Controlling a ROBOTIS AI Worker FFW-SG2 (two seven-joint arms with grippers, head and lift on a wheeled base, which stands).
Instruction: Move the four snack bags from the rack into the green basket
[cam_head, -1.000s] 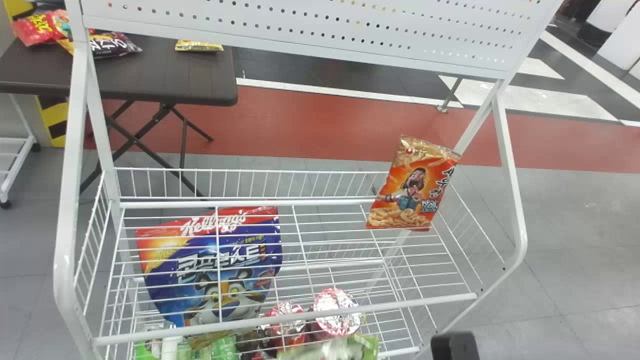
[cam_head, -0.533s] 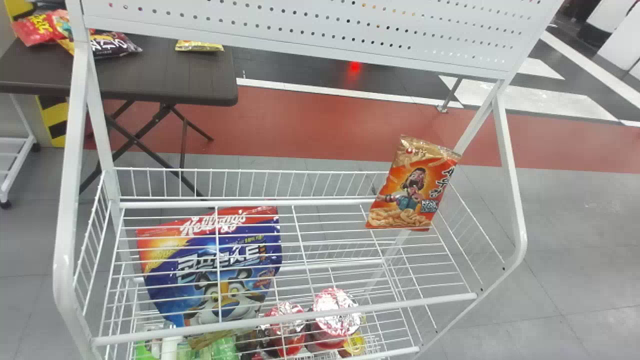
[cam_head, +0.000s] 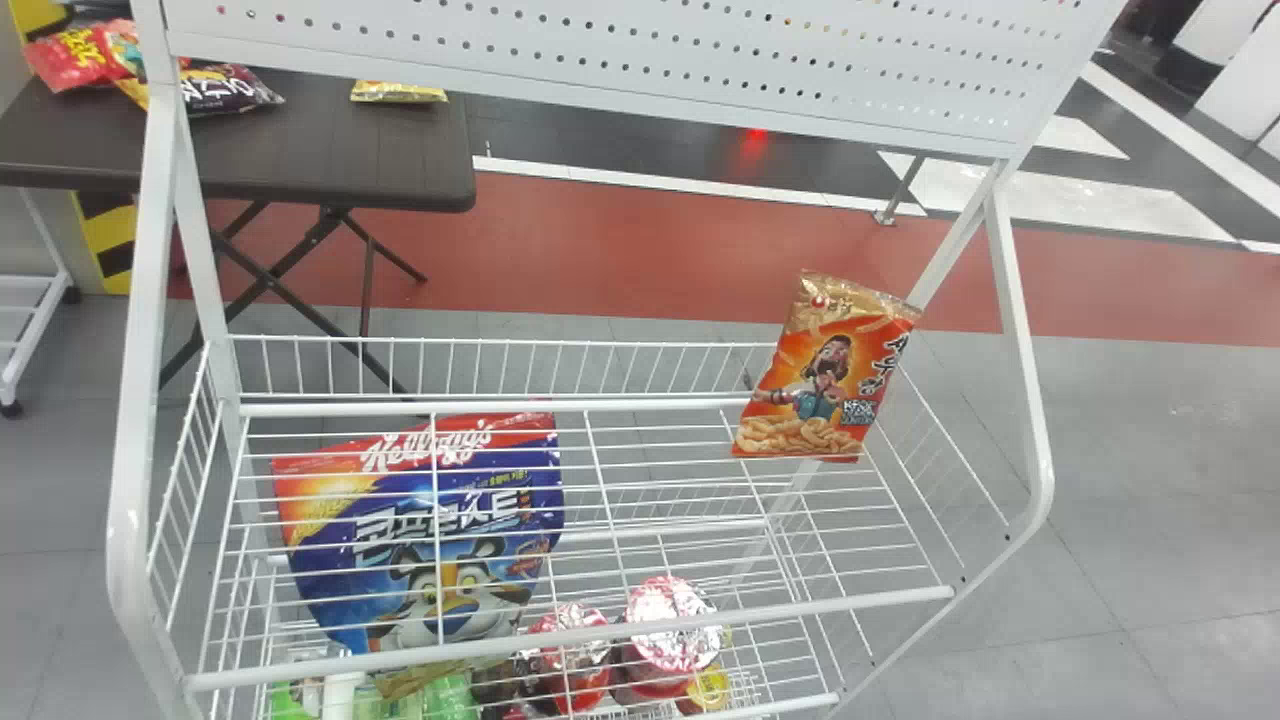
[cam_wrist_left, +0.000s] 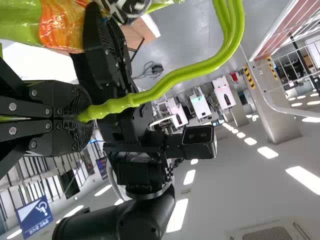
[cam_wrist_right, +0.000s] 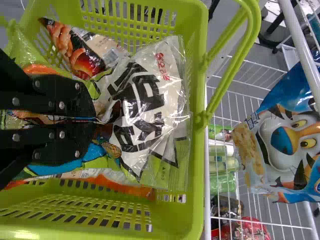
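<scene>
White wire rack (cam_head: 800, 610) holds orange snack bag (cam_head: 825, 385), cereal bag (cam_head: 425, 540), foil-topped cups (cam_head: 672, 630); dark folding table (cam_head: 330, 150) holds red (cam_head: 75, 60), dark (cam_head: 225, 92) and yellow packets (cam_head: 398, 93).

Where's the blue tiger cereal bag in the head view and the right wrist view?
Head view: cereal bag in the picture's lower left, behind the wires of the white rack.
Right wrist view: cereal bag just outside the green basket, on the rack's side, tiger face showing.
Shared landmark: the white rack's wires.
</scene>
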